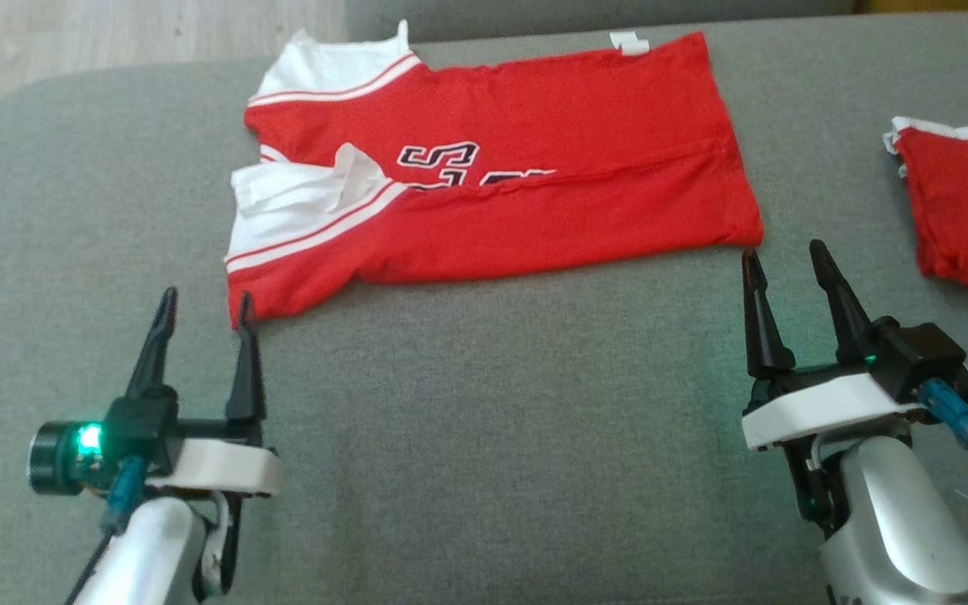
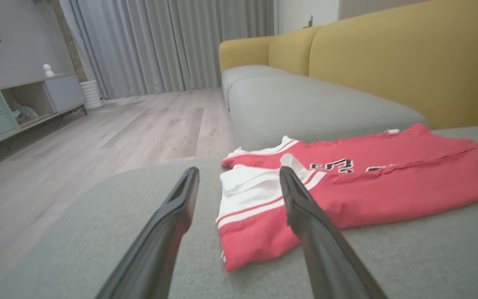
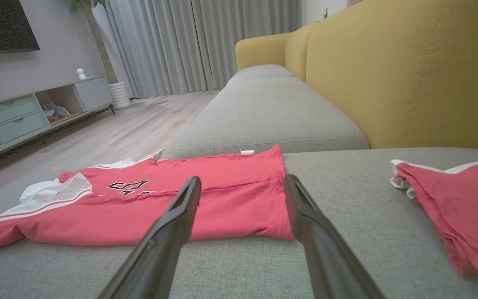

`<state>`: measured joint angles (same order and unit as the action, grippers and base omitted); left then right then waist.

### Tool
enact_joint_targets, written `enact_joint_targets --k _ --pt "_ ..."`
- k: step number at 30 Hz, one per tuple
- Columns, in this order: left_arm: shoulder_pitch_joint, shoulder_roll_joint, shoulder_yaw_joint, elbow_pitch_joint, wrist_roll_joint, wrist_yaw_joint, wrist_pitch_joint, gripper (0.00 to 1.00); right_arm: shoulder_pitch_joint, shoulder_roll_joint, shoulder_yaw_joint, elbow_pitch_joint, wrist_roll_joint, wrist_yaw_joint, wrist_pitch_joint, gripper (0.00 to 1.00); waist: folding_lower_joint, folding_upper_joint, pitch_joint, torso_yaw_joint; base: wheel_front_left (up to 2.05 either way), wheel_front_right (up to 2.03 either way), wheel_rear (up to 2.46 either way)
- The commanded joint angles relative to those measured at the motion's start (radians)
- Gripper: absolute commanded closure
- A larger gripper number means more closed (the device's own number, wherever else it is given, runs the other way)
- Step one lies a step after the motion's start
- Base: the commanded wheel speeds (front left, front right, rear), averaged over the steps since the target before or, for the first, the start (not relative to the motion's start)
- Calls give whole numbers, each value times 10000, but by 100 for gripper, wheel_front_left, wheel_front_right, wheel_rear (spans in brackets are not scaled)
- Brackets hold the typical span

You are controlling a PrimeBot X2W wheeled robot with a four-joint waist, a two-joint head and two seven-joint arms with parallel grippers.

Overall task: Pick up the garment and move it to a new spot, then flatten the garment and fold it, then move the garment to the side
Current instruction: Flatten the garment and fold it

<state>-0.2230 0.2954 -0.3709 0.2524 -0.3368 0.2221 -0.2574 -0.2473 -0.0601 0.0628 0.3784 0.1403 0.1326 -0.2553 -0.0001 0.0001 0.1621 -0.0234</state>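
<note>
While the left end effector (image 1: 207,301) and the right end effector (image 1: 785,248) both stand wide and empty, I read the job as roughly midway. The shirt (image 1: 534,176) lies flat on the sofa (image 1: 484,437), at 12 o'clock from my arms, its white sleeves towards 9 o'clock. A long edge (image 1: 618,164) runs across its middle, so I judge one lengthwise fold is in. My left tips sit by the shirt's 7 o'clock corner, touching or just beside the cloth; my right tips are just off its 4 o'clock corner. Left to do, I think: the cross folds, then shifting it aside. Another red garment (image 1: 967,210) lies apart at 3 o'clock.
</note>
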Motion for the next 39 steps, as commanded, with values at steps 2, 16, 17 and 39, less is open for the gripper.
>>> enact_joint_targets --k 2,16,17,39 --pt "-760 146 596 405 80 -136 -43 0 -285 94 376 -457 17 -19 -64 0 1 -1 332 -158 0 0 0" --pt "-2660 42 498 4108 -341 -877 714 0 -525 97 534 -698 440 -19 -64 0 1 -1 1417 -540 0 0 0" --pt "-2758 49 503 4294 -362 -914 706 0 -548 98 540 -716 448 -19 -64 0 1 -1 1469 -568 0 0 0" --pt "-4026 -62 353 6051 -578 -1495 212 100 -842 98 38 -602 189 -19 6 0 1 -1 1448 -572 0 0 0"
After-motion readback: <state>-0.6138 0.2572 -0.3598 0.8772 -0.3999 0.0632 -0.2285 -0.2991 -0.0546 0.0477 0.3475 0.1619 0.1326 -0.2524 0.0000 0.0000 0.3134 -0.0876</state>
